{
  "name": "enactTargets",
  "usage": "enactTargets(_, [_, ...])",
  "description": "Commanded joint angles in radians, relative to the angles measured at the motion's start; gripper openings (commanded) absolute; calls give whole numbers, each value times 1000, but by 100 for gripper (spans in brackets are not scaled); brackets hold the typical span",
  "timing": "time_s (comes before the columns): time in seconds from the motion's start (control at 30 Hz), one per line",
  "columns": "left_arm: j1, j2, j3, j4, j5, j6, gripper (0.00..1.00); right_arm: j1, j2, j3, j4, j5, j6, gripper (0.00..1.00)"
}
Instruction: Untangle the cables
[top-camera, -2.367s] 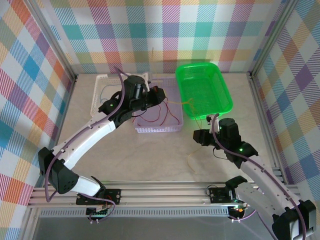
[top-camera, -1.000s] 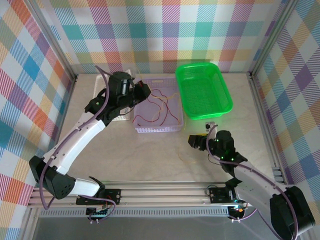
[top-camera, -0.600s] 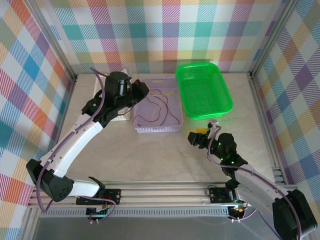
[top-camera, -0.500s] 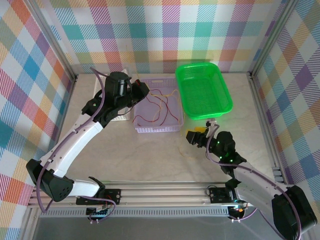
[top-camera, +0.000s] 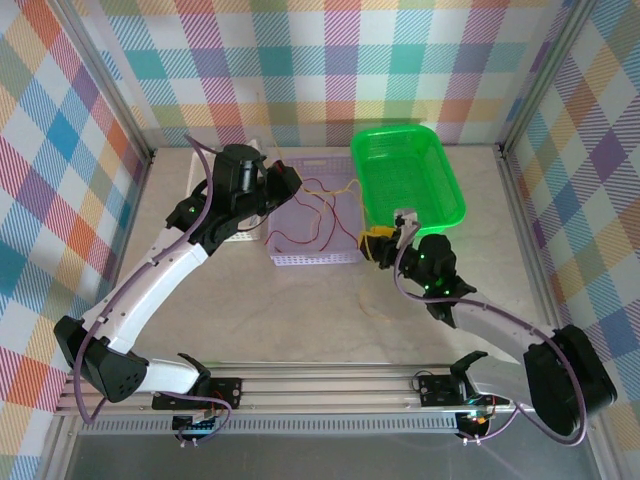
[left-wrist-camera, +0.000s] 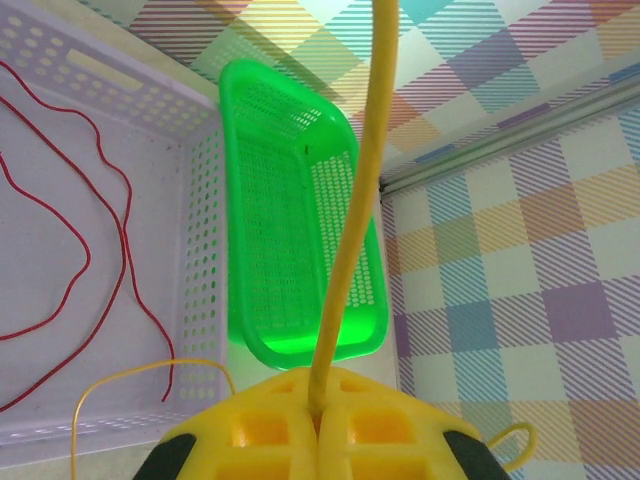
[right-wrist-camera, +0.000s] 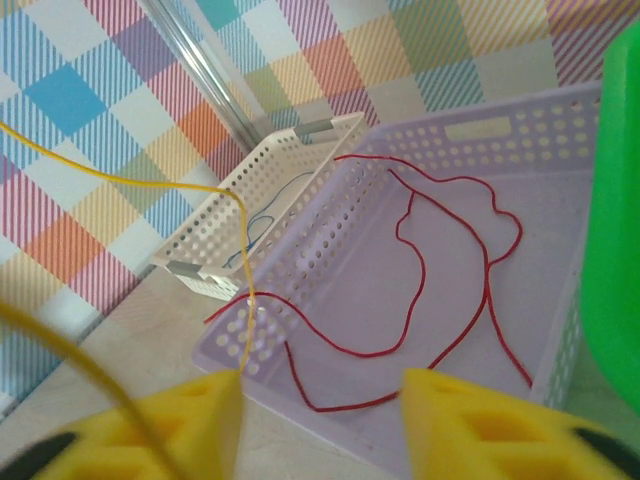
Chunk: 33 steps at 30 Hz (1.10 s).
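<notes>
1. Left end effector (left-wrist-camera: 318, 412): I hold it closed, pinching the yellow cable (left-wrist-camera: 347, 250).
2. Right end effector (right-wrist-camera: 320, 388): my jaws stand apart; the yellow cable hangs just beside one finger.
3. Red cables (right-wrist-camera: 412, 262): loose in the lilac basket (right-wrist-camera: 330, 420).
4. Blue cable (right-wrist-camera: 262, 222): in the white basket (right-wrist-camera: 215, 235).

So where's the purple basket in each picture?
Top external: purple basket in the middle, green basket to its right.
Left wrist: purple basket along the left, green basket beside it.
Right wrist: purple basket across the centre, green basket at right edge.
Landmark: green basket.
</notes>
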Motion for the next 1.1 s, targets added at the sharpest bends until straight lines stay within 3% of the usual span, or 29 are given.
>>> enactTargets(0.0, [-10, -11, 10, -3, 11, 2, 0, 6, 10, 24, 29, 8, 1, 20])
enactTargets(0.17, [-9, -23, 21, -34, -25, 55, 0, 6, -130, 34, -221, 180, 0, 0])
enactTargets(0.37, [-9, 2, 62, -100, -90, 176, 0, -2, -402, 119, -694, 524, 54, 0])
enactTargets(0.6, [-8, 126, 172, -150, -157, 292, 0, -16, -620, 249, -1010, 730, 96, 0])
enactTargets(0.93, [-41, 349, 433, -233, -253, 412, 0, -15, -740, 452, -1097, 877, 15, 0])
enactTargets(1.07, [-53, 459, 550, -260, -249, 434, 0, -15, -756, 520, -1110, 879, -1, 0])
